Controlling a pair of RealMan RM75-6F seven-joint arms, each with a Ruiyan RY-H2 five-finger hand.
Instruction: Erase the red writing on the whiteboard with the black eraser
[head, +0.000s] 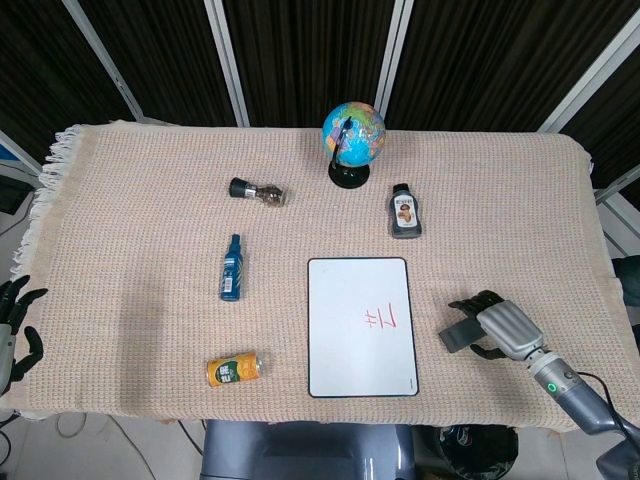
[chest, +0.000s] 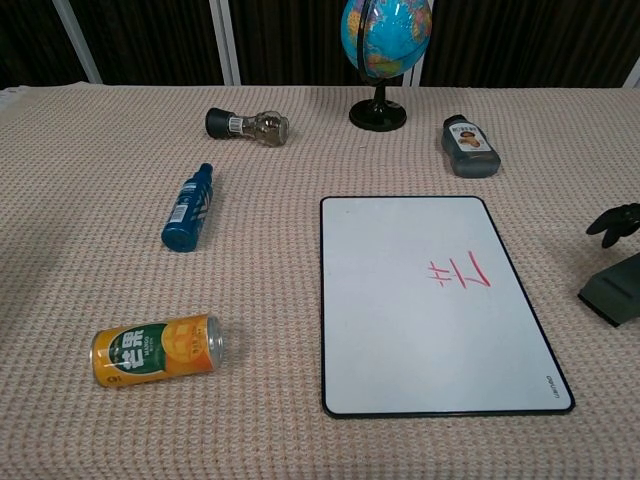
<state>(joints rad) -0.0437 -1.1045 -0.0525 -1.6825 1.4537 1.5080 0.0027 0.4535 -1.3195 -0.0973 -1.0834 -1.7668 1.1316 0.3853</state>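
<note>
- The beige woven cloth (head: 150, 200) covers the whole table and everything lies on it.
- The white rectangular whiteboard with a black rim (head: 361, 327) lies flat near the front edge; its red writing (head: 383, 319) sits right of the board's middle.
- The blue globe on a black stand (head: 352, 140) stands upright at the back.
- The right hand (head: 497, 327) is over the black block eraser (head: 456, 335), right of the whiteboard, fingers draped across its far end; whether they grip it, I cannot tell.
- The left hand (head: 14, 325) hangs off the table's left edge, fingers spread, holding nothing.
- The orange drink can (head: 233, 370), blue bottle (head: 232, 267), grey bottle (head: 404, 211) and dark-capped glass shaker (head: 257, 191) all lie on their sides.
</note>
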